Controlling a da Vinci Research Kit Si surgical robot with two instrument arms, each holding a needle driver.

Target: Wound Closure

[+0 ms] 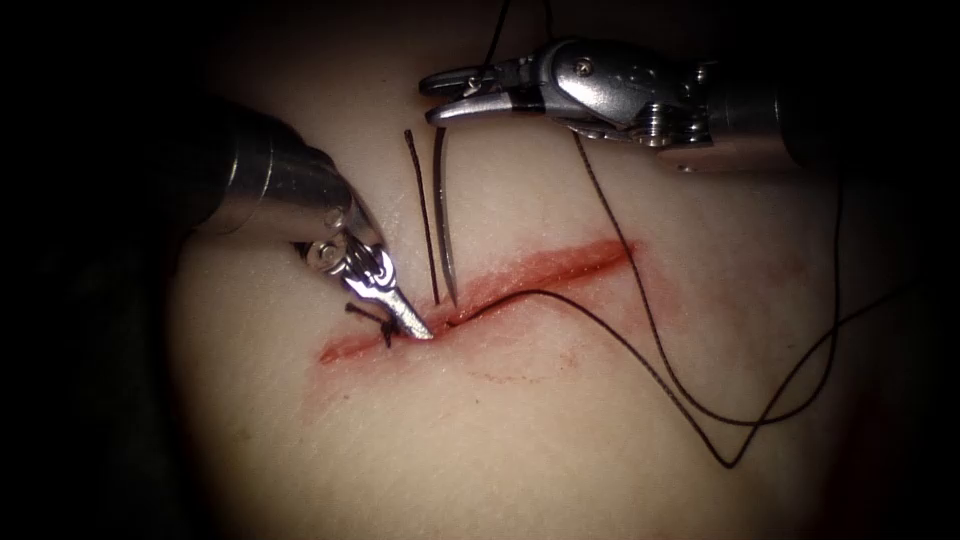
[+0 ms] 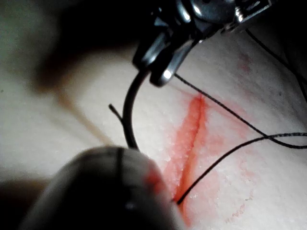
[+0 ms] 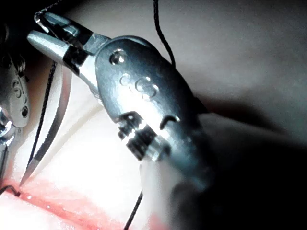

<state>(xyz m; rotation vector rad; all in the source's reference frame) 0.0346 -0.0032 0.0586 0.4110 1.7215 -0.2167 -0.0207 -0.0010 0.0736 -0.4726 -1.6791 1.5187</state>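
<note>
Right tool holds the needle over the cut.

Upper centre, the right tool (image 1: 450,97) clamps the needle (image 1: 444,230) at its blunt end; its point hangs at the cut (image 1: 500,285), at the tissue (image 1: 560,450) surface (whether in, unclear). The left tool (image 1: 415,325), jaws together, touches the knot (image 1: 375,318). Thread (image 1: 690,390) loops lower right.

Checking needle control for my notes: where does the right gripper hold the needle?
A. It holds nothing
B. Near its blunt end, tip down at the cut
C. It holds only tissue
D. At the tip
B: the right gripper clamps the needle near its blunt end, and the tip points down at the cut.
</note>
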